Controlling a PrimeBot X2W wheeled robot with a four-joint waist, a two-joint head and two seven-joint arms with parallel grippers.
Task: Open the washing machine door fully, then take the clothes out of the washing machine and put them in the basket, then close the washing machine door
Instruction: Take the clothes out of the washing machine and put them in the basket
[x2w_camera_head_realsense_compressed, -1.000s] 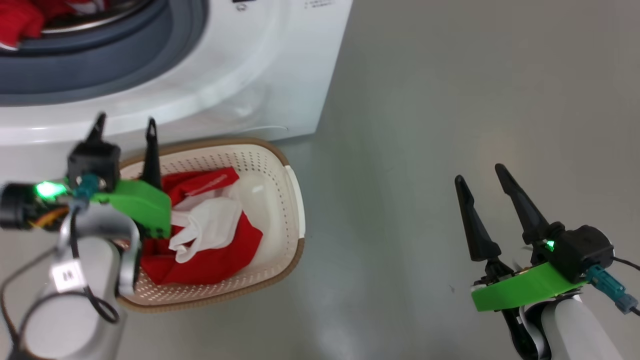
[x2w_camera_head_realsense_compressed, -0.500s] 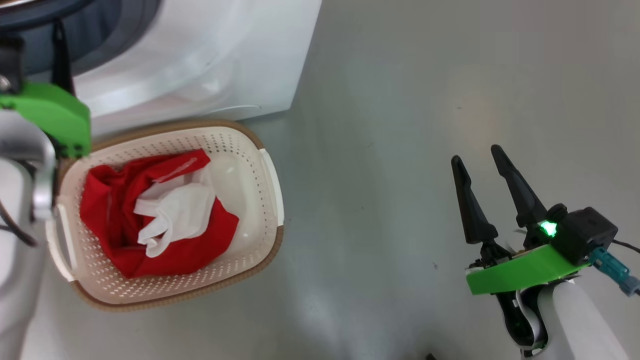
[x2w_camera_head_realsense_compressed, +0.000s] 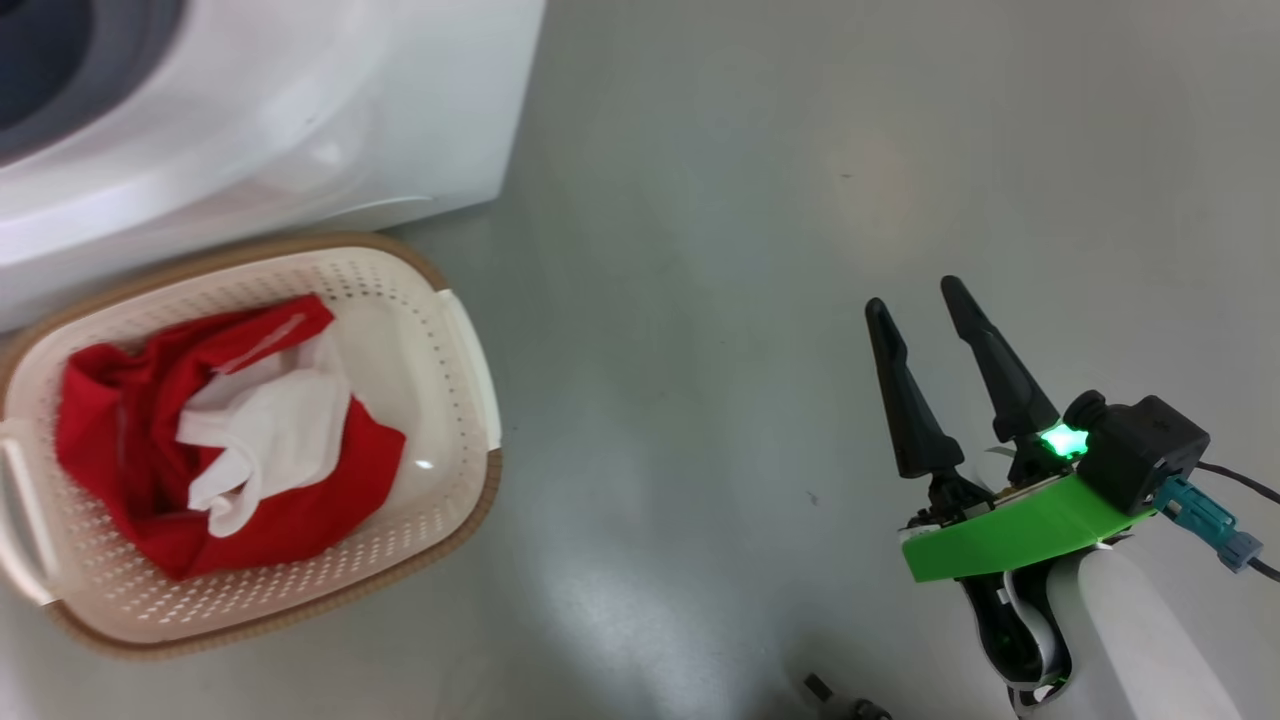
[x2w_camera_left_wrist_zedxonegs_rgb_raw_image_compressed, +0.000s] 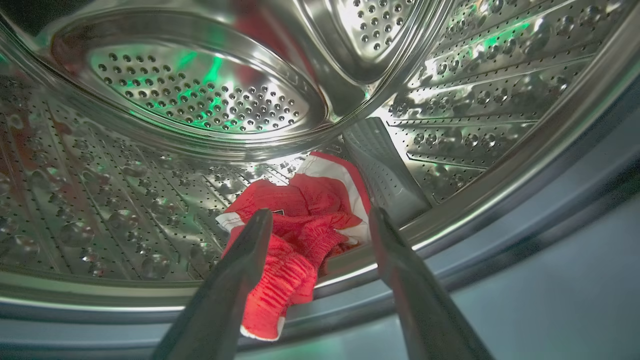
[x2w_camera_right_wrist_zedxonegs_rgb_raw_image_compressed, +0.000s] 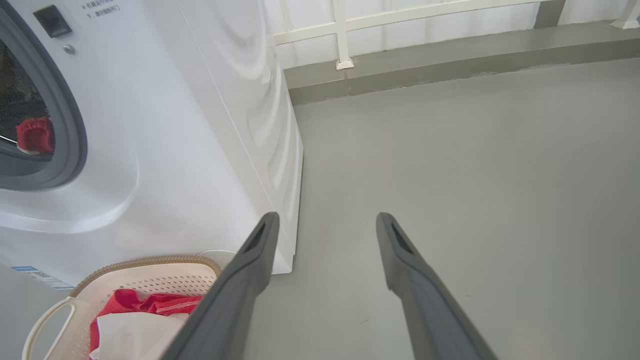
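Smooth grey-green floor (x2w_camera_head_realsense_compressed: 700, 300) runs back to a low kerb (x2w_camera_right_wrist_zedxonegs_rgb_raw_image_compressed: 450, 55) and a white railing (x2w_camera_right_wrist_zedxonegs_rgb_raw_image_compressed: 342, 30), beside the glossy white box of the washing machine (x2w_camera_right_wrist_zedxonegs_rgb_raw_image_compressed: 200, 125). In its perforated steel drum (x2w_camera_left_wrist_zedxonegs_rgb_raw_image_compressed: 200, 95), a red garment (x2w_camera_left_wrist_zedxonegs_rgb_raw_image_compressed: 305, 200) with white trim lies at the front lip. The left gripper (x2w_camera_left_wrist_zedxonegs_rgb_raw_image_compressed: 320, 212) is just before it, fingers spread wide and holding nothing. At the machine's foot sits the cream perforated basket (x2w_camera_head_realsense_compressed: 445, 450), brown-rimmed, with crumpled red-and-white clothes (x2w_camera_head_realsense_compressed: 120, 450) inside. The right gripper (x2w_camera_head_realsense_compressed: 912, 295) hangs over the floor, fingers apart and empty.
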